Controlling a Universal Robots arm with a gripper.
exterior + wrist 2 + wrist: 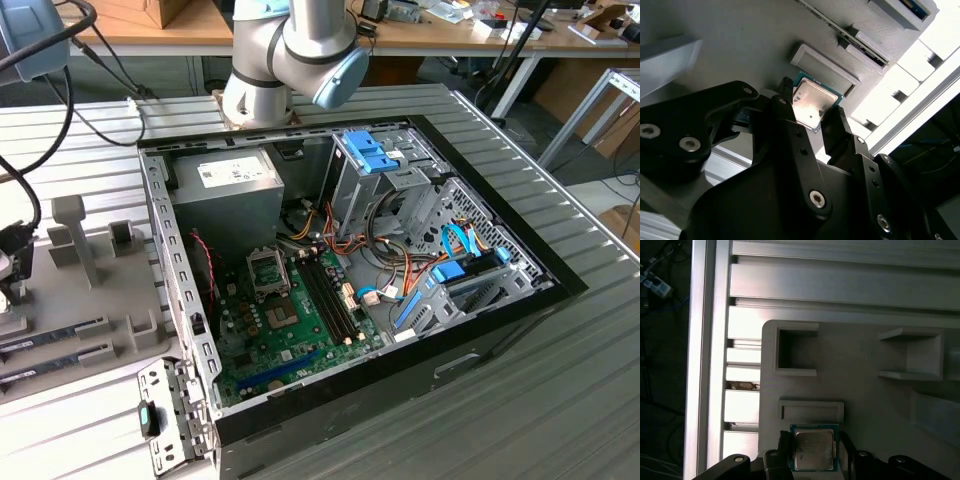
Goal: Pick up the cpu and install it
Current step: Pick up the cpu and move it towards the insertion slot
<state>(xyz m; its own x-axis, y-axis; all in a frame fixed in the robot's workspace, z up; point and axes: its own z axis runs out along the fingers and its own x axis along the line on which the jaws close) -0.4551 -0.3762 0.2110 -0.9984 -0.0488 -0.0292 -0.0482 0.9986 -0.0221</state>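
Closest in both wrist views, the black gripper (810, 112) is seen. An open computer case (175, 270) with its motherboard (290, 330) is shown in the exterior view, right of a grey holder tray (100, 295). Over that tray, beside a shallow pocket (812, 411), the cpu (813, 450) is clamped between the fingers.

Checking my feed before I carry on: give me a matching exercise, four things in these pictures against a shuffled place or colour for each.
Things:
1. cpu
2. motherboard
3. power supply box
4. drive caddy

Descriptions:
A. grey, with a white label
B. blue, at the top of the drive cage
C. held in the gripper, over the grey tray
D. green, on the floor of the open case

Pairs: 1-C, 2-D, 3-A, 4-B
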